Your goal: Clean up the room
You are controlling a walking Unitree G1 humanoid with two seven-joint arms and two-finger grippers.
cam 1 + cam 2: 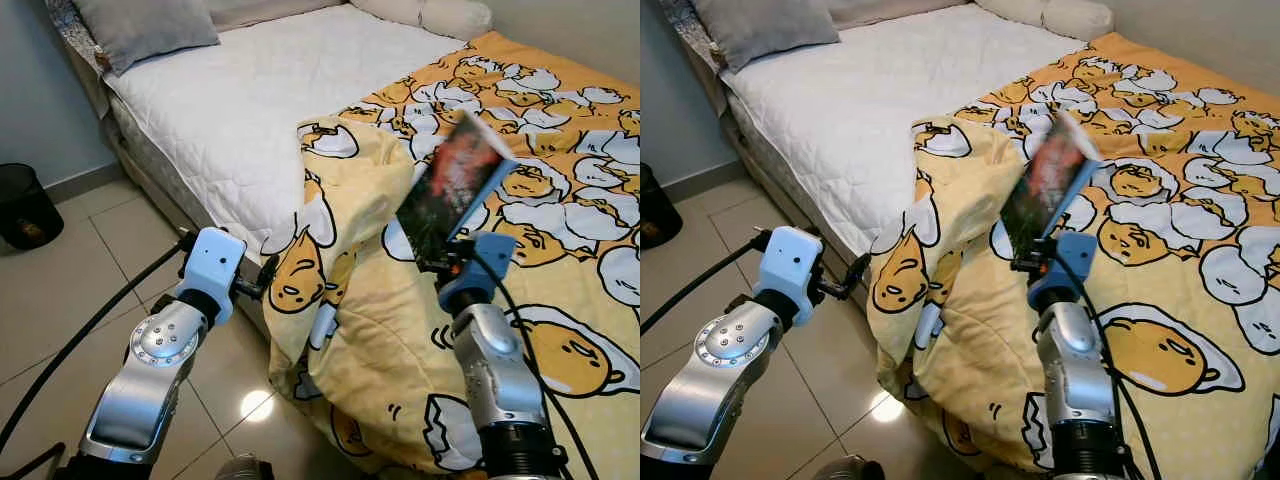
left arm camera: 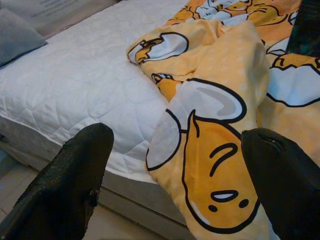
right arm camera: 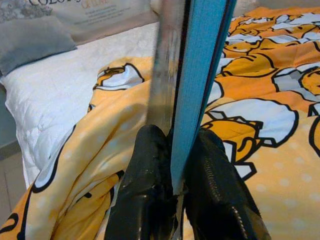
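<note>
Book [image 1: 455, 190] upright in right tool [image 1: 447, 263]

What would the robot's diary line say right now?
right claw: shut on book, held above yellow blanket | left claw: open, near bed edge

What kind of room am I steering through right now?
A bedroom, most likely: a bed with a white mattress, a grey pillow at its head, and a yellow cartoon-egg blanket draped over its side.
</note>
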